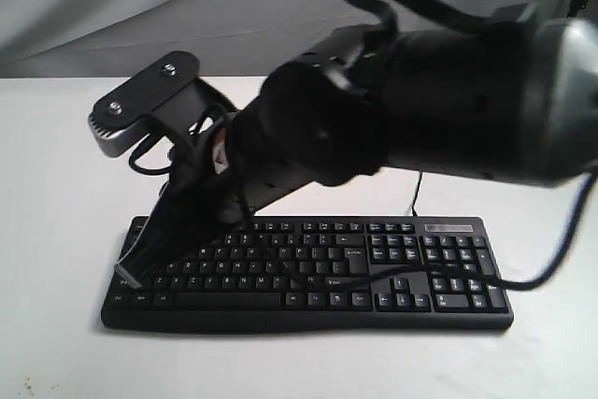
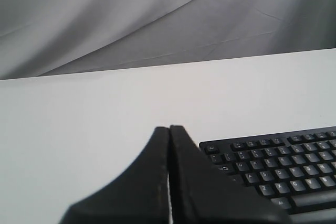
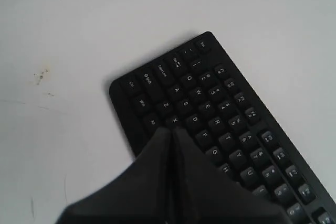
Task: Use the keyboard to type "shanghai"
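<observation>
We see right gripper (image 3: 172,129) pinched together by keyboard's (image 3: 220,114) X key (image 3: 175,121) (legible from that wrist), left gripper (image 2: 169,128) likewise together

A blurred black arm (image 1: 439,109) hides the upper-left keys of the long flat black keyboard (image 1: 308,270); its legends are small but readable.

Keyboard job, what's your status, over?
Left gripper shut, beside long black keyboard. Right gripper shut, tip over its left letter keys. Thin black cable loops across number pad.
</observation>
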Robot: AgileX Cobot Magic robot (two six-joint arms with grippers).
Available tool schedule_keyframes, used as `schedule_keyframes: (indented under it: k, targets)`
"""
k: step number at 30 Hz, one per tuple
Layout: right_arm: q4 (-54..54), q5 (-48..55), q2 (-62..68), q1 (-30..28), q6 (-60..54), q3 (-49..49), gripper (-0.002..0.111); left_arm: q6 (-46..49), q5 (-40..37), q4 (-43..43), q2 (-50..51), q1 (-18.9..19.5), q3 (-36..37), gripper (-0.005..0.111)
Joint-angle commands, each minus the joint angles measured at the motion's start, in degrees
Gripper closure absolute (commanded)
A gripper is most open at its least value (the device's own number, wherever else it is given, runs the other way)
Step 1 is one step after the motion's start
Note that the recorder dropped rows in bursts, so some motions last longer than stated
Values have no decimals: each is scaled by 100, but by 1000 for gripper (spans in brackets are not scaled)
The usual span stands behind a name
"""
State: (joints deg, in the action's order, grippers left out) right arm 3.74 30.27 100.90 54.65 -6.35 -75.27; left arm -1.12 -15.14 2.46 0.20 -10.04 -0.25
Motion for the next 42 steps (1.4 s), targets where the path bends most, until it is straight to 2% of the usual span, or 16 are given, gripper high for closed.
schedule_keyframes:
  k: [1, 6, 16, 22, 42]
  targets:
    - [-80, 205, 628, 17, -261, -615, 108, -16, 16, 4, -20, -20, 25, 107]
    - [-80, 179, 1171, 17, -299, -948, 108, -16, 16, 4, -20, -20, 25, 107]
    - [-128, -602, 1943, 6, -348, -976, 108, -16, 16, 4, -20, -20, 25, 107]
    - [-108, -995, 2172, -15, -348, -976, 108, -16, 16, 4, -20, -20, 25, 107]
    - [-79, -1315, 2563, -87, -358, -976, 108, -16, 16, 4, -20, -20, 25, 107]
